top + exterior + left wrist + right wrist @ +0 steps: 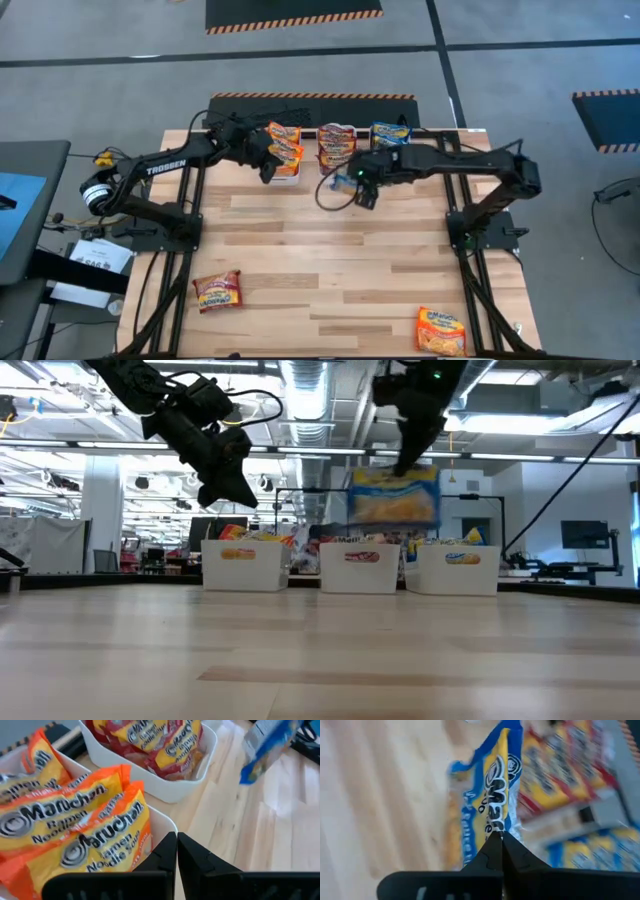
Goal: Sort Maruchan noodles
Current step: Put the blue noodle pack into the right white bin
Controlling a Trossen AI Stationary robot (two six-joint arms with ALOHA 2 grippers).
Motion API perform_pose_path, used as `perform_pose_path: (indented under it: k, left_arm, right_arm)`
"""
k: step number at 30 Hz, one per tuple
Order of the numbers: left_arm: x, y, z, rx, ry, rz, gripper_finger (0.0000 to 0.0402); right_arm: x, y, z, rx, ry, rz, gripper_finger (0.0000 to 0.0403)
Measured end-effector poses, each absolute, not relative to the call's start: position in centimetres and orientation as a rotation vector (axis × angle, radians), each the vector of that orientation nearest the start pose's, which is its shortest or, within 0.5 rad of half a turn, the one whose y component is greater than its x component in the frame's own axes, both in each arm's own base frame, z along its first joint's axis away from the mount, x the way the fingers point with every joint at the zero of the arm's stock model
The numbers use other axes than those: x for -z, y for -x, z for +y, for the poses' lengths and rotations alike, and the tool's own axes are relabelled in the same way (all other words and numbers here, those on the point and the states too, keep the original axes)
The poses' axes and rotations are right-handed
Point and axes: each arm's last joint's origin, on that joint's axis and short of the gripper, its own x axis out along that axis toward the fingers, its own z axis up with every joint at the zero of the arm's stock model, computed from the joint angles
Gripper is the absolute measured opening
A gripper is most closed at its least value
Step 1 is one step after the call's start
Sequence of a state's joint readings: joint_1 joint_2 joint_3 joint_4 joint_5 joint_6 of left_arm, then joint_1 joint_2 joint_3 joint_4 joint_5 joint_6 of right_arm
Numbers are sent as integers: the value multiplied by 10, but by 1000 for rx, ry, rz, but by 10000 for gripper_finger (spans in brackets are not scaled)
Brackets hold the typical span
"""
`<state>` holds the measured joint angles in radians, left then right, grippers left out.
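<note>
In the high view, the blue packet [362,190] held by the right gripper [364,193] is partly in view just left of the gripper at centre frame. In the low view it [394,494] appears blurred; its print is unreadable. In the right wrist view the packet [495,800] runs off the top edge, and the bins at the right are blurred. In the left wrist view the orange packets [70,835] are cut by the left edge. The orange packet [442,330] at lower right of the high view shows print too small to read.
</note>
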<state>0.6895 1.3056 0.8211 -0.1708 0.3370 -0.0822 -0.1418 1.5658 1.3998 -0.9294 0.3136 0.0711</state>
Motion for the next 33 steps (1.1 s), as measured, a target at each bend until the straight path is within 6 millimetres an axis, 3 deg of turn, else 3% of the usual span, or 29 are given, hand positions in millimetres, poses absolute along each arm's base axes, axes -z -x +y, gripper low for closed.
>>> perform_pose_path:
  k: [5,11,18,24,33]
  left_arm:
    - [-243,-217,168,-398,373,517,0]
    - [-246,-218,169,-415,356,487,0]
    - [-246,-217,171,-510,382,484,0]
    - [-245,-216,173,-586,403,478,0]
    - [-245,-216,173,-609,420,474,0]
  right_arm:
    - [-313,-281,-73,558,94,1177,4]
    - [-324,-261,-103,596,172,1210,4]
    - [-323,-237,-132,555,252,1376,4]
    - [-324,-228,-152,536,280,1389,4]
    - [-296,-224,-156,457,245,1432,4]
